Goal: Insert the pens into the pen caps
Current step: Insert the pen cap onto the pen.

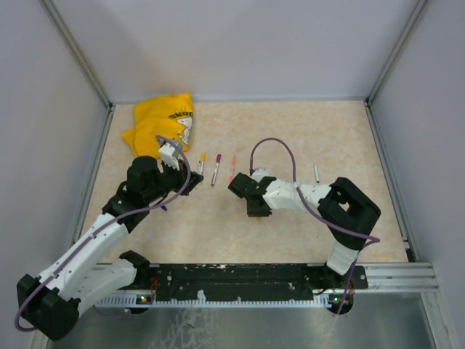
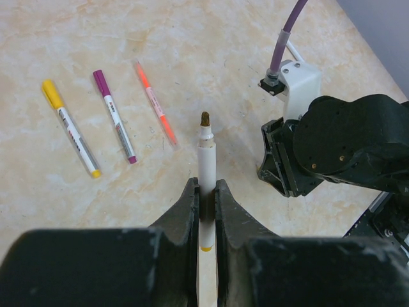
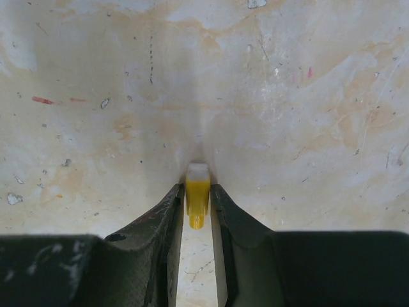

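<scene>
White pen [image 2: 206, 160], its brown tip bare and pointing away, is clamped firmly between the closed fingers of the left gripper [image 2: 206, 192]. At three o'clock from it stands the right gripper [image 3: 197, 187], turned down to the table [image 3: 287, 96]. The yellow cap [image 3: 197, 195] sits between its fingers, close on both sides, but I cannot tell if they really press it or only stand around it.

Three other pens lie at ten o'clock from the held tip: the yellow-capped pen [image 2: 69, 128], the purple-capped pen [image 2: 114, 115] and the orange pen [image 2: 155, 102], each apart from the others.

The risk, I think, is in the cap (it is small and looks smooth). If the hold on it is loose, the pen may push it aside or tilt it instead of entering. Also, a little error in line would make the tip hit the rim and mark it.
</scene>
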`<state>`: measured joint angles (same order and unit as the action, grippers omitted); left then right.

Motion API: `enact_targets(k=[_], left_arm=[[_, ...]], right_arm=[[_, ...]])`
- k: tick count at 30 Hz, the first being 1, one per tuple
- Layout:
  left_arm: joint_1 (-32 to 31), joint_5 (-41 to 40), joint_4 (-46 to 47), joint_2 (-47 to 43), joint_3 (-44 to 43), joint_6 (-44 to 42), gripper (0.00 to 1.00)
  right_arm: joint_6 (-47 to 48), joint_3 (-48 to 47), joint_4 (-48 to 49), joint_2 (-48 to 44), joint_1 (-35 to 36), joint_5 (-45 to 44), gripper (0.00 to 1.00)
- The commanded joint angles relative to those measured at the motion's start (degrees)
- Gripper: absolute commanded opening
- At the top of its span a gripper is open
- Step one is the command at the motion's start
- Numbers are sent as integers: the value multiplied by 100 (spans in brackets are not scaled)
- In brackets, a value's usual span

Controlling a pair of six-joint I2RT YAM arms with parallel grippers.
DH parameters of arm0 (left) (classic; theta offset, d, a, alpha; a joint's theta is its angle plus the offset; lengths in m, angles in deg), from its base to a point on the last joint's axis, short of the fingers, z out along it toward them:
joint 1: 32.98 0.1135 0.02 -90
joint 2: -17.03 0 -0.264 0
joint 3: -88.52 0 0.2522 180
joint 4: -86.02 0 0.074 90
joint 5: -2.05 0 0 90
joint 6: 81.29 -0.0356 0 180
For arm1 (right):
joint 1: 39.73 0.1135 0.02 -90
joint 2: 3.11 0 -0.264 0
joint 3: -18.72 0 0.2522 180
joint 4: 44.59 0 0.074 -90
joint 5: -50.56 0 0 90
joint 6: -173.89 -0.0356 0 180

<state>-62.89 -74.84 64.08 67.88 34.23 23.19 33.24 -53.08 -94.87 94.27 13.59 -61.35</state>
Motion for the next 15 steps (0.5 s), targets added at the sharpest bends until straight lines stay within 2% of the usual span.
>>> enact_targets(k=[1, 7, 15], left_arm=[[-38, 65, 118, 4, -6, -77, 0], [-39, 79, 137, 23, -6, -76, 0], [-35, 302, 250, 48, 24, -73, 0]], right_arm=[[-64, -11, -31, -144, -53, 90, 25], [-66, 20, -6, -140, -93, 149, 24], [-106, 3, 40, -487, -94, 14, 11]])
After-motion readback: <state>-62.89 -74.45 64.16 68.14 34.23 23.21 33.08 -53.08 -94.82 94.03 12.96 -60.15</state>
